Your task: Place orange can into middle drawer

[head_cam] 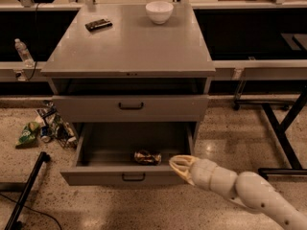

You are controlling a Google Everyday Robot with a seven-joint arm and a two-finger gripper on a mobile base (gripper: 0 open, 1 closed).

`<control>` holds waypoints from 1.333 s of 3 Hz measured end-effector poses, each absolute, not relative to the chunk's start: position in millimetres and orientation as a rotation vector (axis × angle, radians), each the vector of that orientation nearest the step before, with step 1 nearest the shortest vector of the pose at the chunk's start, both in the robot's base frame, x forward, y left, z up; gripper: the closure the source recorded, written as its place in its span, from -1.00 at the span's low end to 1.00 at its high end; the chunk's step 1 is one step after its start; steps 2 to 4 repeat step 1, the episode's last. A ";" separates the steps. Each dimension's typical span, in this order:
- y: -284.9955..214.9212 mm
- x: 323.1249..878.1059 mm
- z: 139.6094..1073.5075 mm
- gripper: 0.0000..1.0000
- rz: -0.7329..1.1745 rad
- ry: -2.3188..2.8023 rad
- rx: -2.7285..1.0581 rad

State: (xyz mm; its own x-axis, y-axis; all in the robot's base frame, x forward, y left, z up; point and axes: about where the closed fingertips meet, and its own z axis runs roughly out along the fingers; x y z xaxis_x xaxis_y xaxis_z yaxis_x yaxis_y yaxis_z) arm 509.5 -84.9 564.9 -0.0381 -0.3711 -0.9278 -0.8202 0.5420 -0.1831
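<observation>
The orange can [147, 157] lies on its side inside the middle drawer [96, 177], near the front wall and right of centre. The drawer is pulled out, with its black handle [133, 177] on the front panel. My gripper [180, 167] is just right of the can, over the drawer's front right corner. It is apart from the can, closed and empty. My white arm [249, 193] comes in from the lower right.
The shut grey drawer front [130, 107] is above. On the cabinet top [129, 47] stand a white bowl [159, 11] and a flat black object [98, 24]. Litter [45, 128] and a black stand leg [26, 190] lie left; a black frame [283, 128] stands right.
</observation>
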 end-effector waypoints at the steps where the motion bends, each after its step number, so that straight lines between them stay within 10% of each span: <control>1: -126.9 496.5 572.0 0.63 0.461 1.623 -1.013; 4: -126.9 496.5 572.0 0.63 0.461 1.623 -1.013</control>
